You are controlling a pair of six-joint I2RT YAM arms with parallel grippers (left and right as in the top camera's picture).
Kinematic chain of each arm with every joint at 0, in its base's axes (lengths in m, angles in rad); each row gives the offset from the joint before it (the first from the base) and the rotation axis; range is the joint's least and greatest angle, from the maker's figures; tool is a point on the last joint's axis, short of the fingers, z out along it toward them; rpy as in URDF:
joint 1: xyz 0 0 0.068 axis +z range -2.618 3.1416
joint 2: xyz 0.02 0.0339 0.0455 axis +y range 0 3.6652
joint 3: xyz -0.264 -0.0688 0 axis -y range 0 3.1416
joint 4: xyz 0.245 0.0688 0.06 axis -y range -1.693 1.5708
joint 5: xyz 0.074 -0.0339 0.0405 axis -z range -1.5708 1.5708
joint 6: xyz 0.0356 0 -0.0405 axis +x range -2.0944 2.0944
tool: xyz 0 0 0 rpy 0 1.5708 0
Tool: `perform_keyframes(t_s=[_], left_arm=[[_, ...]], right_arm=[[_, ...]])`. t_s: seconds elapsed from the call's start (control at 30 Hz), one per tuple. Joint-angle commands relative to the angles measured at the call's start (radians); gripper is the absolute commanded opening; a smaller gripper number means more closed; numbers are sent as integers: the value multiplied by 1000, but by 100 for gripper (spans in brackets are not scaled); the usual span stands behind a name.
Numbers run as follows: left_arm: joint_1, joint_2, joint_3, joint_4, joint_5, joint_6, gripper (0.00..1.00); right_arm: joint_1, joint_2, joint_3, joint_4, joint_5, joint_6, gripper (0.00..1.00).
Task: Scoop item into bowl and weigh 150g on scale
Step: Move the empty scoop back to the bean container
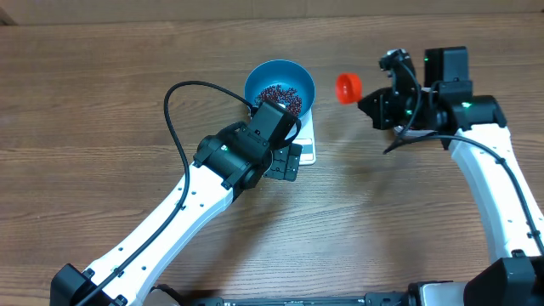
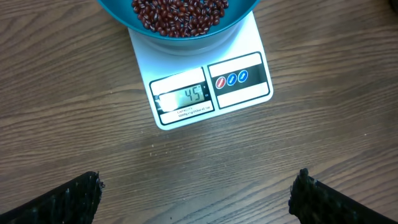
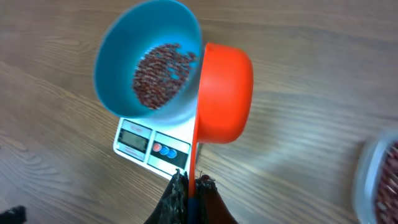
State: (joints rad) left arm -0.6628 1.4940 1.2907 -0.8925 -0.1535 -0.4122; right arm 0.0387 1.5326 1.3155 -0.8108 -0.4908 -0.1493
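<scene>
The bowl [image 2: 118, 9] of beans [image 2: 180, 12] sits on the scale [image 2: 239, 43], display [image 2: 186, 96] showing 457. Left hand [image 2: 199, 199] hangs wide open, empty, off the scale's display edge, bare desk [image 2: 74, 93] between. Right hand [image 3: 193, 199] pinched tight on the scoop [image 3: 224, 93] handle, right of the scale.

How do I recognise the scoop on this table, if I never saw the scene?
On the brown wooden table, find the round bright blue bowl of dark red-brown beans standing on the flat white scale. Just right of it, the right gripper is shut on the handle of a round orange-red plastic scoop. Nothing else is orange-red, and nothing else is held.
</scene>
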Motion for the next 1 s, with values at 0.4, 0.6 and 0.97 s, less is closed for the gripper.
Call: perform_keyframes(t_s=[0.4,0.6,0.97], left_arm=[[137,-10,-5,82,141,293,100],[205,-10,-5,113,213,330,100],[204,-10,-5,111,213,330,99]], right_arm=[[-147,-12,27,-156,-8,-69,4],[-147,-12,27,-168,-8,-69,4],[-147,-12,27,-189,-7,-68,4]])
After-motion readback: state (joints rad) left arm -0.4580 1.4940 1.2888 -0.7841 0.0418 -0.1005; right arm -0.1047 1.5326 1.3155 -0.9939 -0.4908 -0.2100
